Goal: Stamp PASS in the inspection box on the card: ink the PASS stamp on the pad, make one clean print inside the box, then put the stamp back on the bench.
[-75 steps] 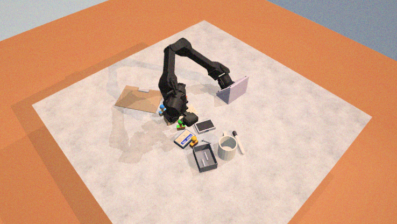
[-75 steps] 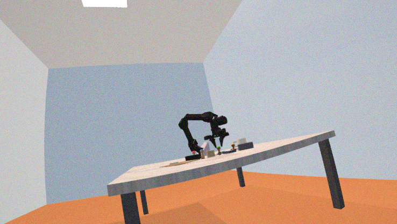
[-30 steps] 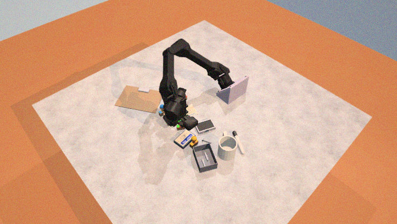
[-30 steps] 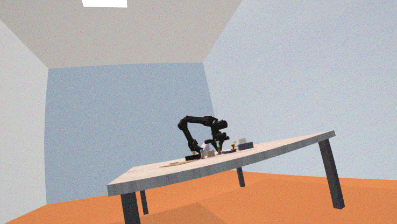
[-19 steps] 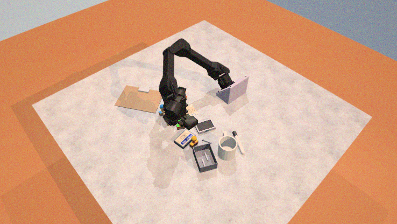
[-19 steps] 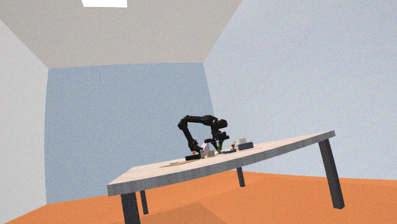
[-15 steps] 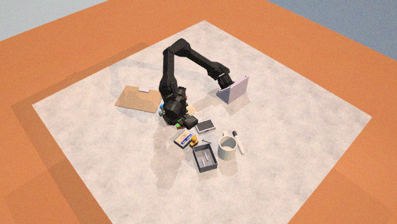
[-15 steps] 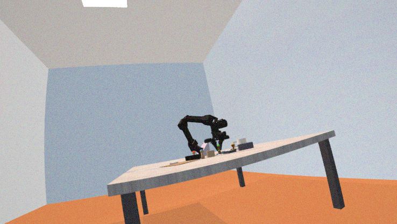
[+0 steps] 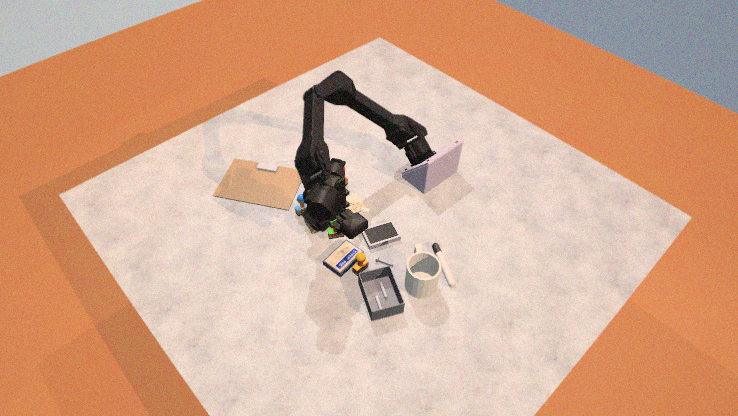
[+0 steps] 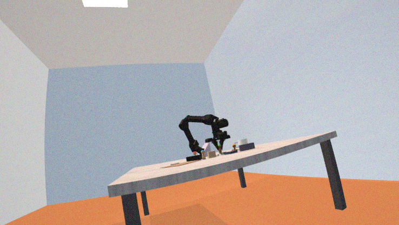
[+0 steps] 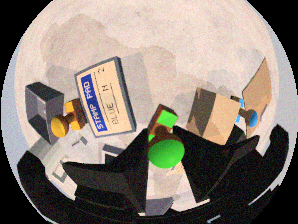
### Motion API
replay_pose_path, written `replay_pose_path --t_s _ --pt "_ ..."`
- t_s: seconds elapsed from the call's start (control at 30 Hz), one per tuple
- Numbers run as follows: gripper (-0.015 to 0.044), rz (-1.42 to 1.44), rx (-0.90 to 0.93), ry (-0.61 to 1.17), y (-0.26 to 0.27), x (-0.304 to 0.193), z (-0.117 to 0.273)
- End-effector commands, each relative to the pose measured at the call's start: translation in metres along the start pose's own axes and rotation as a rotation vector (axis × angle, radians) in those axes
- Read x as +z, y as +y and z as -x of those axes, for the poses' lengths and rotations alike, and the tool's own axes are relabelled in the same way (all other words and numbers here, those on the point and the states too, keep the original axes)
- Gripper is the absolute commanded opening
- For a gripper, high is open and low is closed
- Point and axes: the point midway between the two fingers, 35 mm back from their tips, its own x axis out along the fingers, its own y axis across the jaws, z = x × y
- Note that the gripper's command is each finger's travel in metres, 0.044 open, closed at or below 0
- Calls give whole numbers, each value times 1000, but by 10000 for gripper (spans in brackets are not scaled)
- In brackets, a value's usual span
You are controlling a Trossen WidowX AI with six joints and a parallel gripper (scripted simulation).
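Observation:
My gripper (image 10: 220, 150) (image 11: 160, 131) is shut on the green stamp (image 9: 332, 231) (image 10: 219, 145) (image 11: 166, 154). The stamp is upright between the fingertips, low over the bench; its underside and any lettering are hidden. A flat piece labelled STAMP PAD (image 9: 340, 258) (image 11: 111, 100) lies just beside it. A dark-topped pad in a pale case (image 9: 381, 234) lies nearby. A pale marked card (image 9: 357, 203) is partly hidden behind the gripper; its box cannot be made out. An orange stamp (image 9: 360, 263) (image 11: 60, 126) and a blue stamp (image 9: 300, 198) (image 11: 251, 118) stand on either side.
A tan block (image 10: 211, 154) (image 11: 216, 119) stands between the green and blue stamps. A dark open box (image 9: 387, 313) (image 10: 246, 146), a mug (image 9: 422, 287), a marker (image 9: 445, 268) and a small screw (image 9: 383, 262) lie beyond the labelled piece. A clipboard (image 9: 253, 188) and an upright pink panel (image 9: 445, 165) are farther out.

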Motion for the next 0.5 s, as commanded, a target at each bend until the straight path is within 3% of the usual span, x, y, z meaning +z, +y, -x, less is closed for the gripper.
replay_pose_path --t_s 0.0,0.47 --pt "0 -6 4 1 0 0 2" --pt "0 -6 6 0 0 0 9"
